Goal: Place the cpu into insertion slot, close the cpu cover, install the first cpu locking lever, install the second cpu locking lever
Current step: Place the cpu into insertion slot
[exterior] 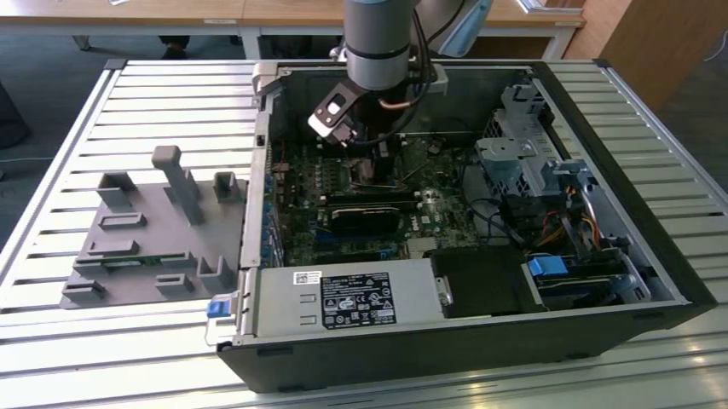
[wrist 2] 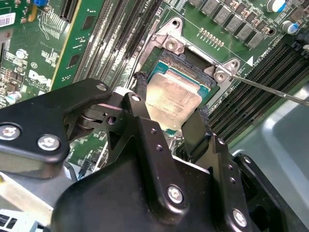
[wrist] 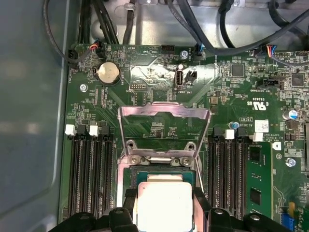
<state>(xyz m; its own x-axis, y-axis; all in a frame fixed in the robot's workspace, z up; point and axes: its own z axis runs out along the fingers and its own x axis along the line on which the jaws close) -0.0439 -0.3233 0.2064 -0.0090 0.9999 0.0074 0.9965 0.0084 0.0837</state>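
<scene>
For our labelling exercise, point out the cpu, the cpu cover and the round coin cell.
the cpu [wrist: 165, 205]: first wrist view, middle of its metal top.
the cpu cover [wrist: 164, 111]: first wrist view, the frame's end bar.
the coin cell [wrist: 108, 73]: first wrist view, its centre.

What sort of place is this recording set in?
Probably a lab or workshop bench: an open PC case lies on a slatted metal table, a grey fixture sits beside it, and wooden desks stand behind.

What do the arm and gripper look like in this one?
The arm is a silver-grey tube with a pale blue joint cap and black cables alongside. The gripper is matte black, built of angular linkage plates fastened with silver screws.
</scene>
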